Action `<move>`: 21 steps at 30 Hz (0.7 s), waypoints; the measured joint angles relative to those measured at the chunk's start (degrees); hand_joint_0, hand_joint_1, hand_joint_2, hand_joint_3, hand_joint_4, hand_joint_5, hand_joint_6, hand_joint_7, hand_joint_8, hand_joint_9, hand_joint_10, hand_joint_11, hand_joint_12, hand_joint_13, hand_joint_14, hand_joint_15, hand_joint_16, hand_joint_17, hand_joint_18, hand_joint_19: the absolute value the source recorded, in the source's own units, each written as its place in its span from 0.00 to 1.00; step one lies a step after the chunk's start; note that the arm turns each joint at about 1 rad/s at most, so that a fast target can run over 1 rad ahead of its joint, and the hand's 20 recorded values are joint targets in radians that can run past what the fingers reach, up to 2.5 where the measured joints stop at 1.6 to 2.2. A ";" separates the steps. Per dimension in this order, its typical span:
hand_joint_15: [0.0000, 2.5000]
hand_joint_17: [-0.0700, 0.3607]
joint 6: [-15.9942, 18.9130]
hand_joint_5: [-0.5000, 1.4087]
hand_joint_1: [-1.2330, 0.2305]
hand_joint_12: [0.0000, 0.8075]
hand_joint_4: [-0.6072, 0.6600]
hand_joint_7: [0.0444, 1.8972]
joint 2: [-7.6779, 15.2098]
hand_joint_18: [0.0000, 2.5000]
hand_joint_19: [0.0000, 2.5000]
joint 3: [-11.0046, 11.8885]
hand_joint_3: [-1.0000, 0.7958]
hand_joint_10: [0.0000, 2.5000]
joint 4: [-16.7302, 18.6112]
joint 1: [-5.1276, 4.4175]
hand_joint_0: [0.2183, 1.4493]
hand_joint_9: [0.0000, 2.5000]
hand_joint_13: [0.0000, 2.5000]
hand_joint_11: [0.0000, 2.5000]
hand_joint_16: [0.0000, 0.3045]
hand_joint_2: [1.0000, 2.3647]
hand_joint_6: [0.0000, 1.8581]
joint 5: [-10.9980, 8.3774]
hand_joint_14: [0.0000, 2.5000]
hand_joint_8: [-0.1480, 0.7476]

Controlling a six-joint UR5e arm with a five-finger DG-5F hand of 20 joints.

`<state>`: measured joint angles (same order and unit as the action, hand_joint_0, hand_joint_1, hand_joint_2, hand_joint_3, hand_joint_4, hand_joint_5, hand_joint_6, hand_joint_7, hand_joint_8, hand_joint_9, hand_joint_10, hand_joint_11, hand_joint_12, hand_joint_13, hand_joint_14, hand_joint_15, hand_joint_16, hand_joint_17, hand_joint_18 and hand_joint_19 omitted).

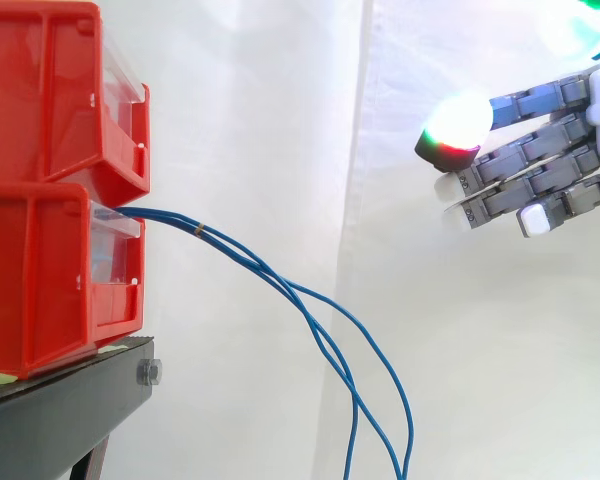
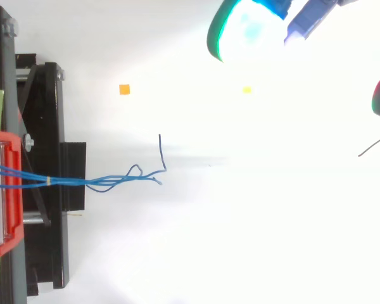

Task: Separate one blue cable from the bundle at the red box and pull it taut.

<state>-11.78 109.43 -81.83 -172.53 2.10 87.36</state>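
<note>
My fingers (image 1: 535, 150) are straight and empty, well above the blue cables (image 1: 280, 283); I should drop and pinch one strand alone.

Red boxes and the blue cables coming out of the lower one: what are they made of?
The red boxes look like moulded plastic: even colour, slight gloss, ribbed walls. The blue cables look like thin wire in smooth plastic insulation; they droop in soft curves yet hold kinks, which hints at a metal core, but that is a guess.
</note>
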 measured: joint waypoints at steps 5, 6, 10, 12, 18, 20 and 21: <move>0.04 0.45 -0.01 0.15 0.40 0.46 0.62 0.38 0.00 0.20 0.22 0.00 0.28 0.00 0.00 -0.01 0.27 0.15 0.10 0.04 0.18 0.00 0.27 0.00 0.00 0.48; 0.05 0.45 -0.02 0.15 0.40 0.46 0.63 0.38 0.00 0.20 0.22 0.00 0.28 0.00 0.00 -0.01 0.27 0.15 0.10 0.04 0.18 0.00 0.27 0.00 0.00 0.48; 0.05 0.44 -0.03 0.15 0.40 0.46 0.63 0.39 0.00 0.20 0.22 0.00 0.28 0.00 0.00 0.00 0.27 0.16 0.11 0.05 0.18 0.00 0.27 0.00 0.00 0.48; 0.04 0.44 -0.02 0.15 0.40 0.46 0.63 0.39 0.00 0.20 0.22 0.00 0.28 0.00 0.00 0.00 0.27 0.16 0.11 0.05 0.18 0.00 0.27 0.00 0.00 0.48; 0.05 0.44 -0.03 0.15 0.40 0.46 0.63 0.39 0.00 0.20 0.22 -0.01 0.28 0.00 0.00 0.00 0.27 0.17 0.11 0.05 0.18 0.00 0.27 0.00 0.00 0.48; 0.04 0.44 -0.02 0.15 0.40 0.46 0.63 0.39 0.00 0.20 0.22 0.00 0.28 0.00 0.00 0.00 0.27 0.17 0.11 0.05 0.18 0.00 0.27 0.00 0.00 0.48; 0.04 0.44 -0.02 0.15 0.40 0.46 0.63 0.39 0.00 0.20 0.22 0.00 0.28 0.00 0.00 0.01 0.27 0.17 0.11 0.05 0.18 0.00 0.27 0.00 0.00 0.48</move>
<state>-11.80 109.43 -81.83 -172.53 2.11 87.36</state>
